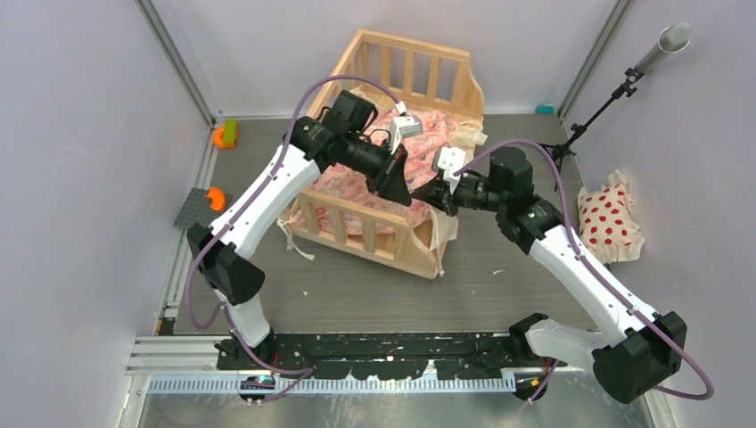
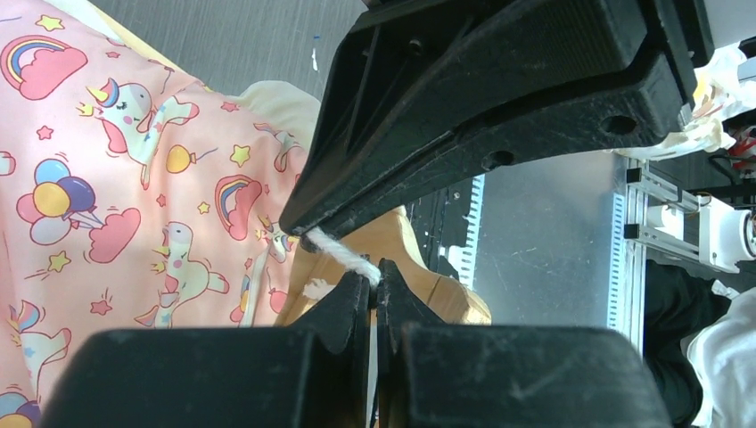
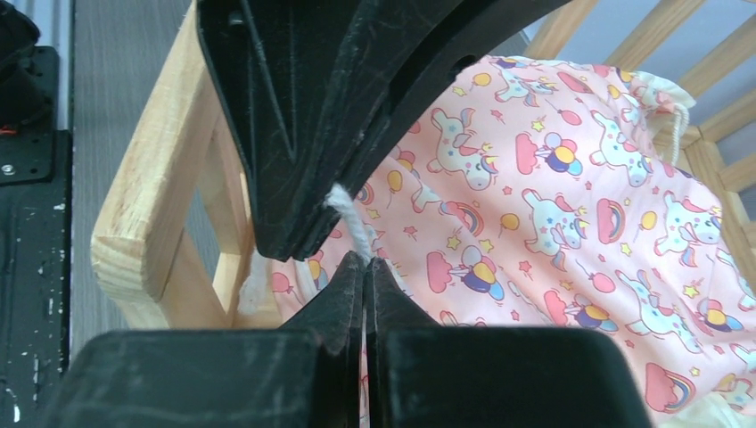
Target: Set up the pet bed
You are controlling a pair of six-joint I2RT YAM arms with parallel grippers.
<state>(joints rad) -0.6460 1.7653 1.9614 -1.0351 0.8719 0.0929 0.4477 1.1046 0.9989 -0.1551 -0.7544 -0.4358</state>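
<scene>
Pet bed (image 1: 358,234), pale slatted wood; left end effector (image 2: 376,278), right end effector (image 3: 365,260) tight on the same white tie (image 2: 335,251).

Left claw (image 2: 343,259) and right claw (image 3: 352,239) both pinched tight, tips close together

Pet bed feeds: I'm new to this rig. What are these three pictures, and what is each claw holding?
Two robot arms are bolted at the near edge of the table. The wide picture looks down from above and behind them; the other two come from cameras on each wrist, so the black shapes are that arm's own claw. The wooden pet bed stands on the table with a pink cushion inside; a red-dotted pillow lies to the right. The left claw is shut on a white cord by the cushion; the right claw is shut on the same white cord.
</scene>
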